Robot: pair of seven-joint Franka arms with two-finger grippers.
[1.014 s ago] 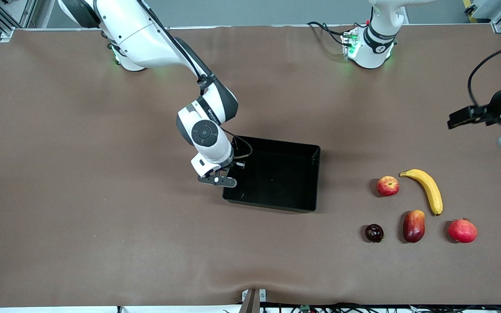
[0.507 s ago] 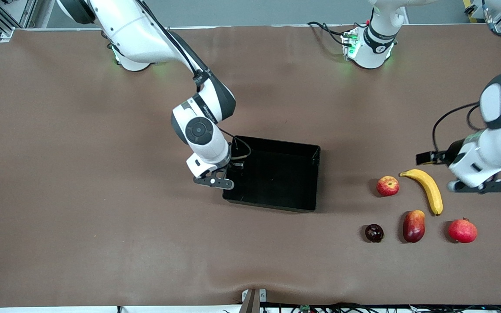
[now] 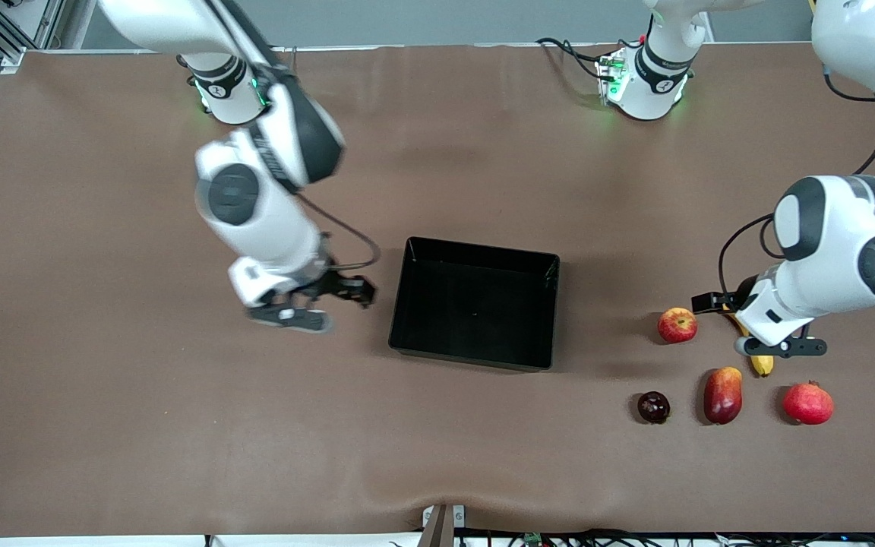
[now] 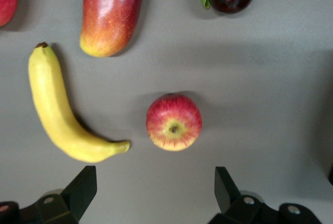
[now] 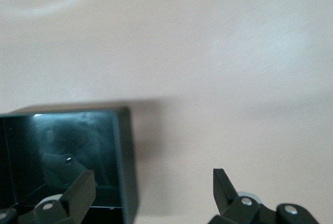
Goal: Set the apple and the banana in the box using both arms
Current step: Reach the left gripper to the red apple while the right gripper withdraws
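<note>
The black box (image 3: 469, 356) sits mid-table with nothing in it. My right gripper (image 3: 289, 317) hangs open beside it, toward the right arm's end; in the right wrist view the gripper (image 5: 153, 178) straddles the box wall (image 5: 125, 156). The apple (image 3: 677, 325) lies toward the left arm's end. Next to it lies the banana (image 3: 762, 366), mostly hidden under my left gripper (image 3: 781, 347). In the left wrist view the open left gripper (image 4: 155, 177) holds nothing and is apart from both the apple (image 4: 174, 122) and the curved yellow banana (image 4: 57, 114).
A red-yellow mango (image 3: 723, 394), a dark round fruit (image 3: 653, 407) and a pomegranate (image 3: 808, 403) lie in a row nearer the front camera than the apple and banana. Brown table surface lies open around the box.
My right gripper has opened wider and moved from the box's corner toward the right arm's end. My left arm has swung in and down over the banana.
</note>
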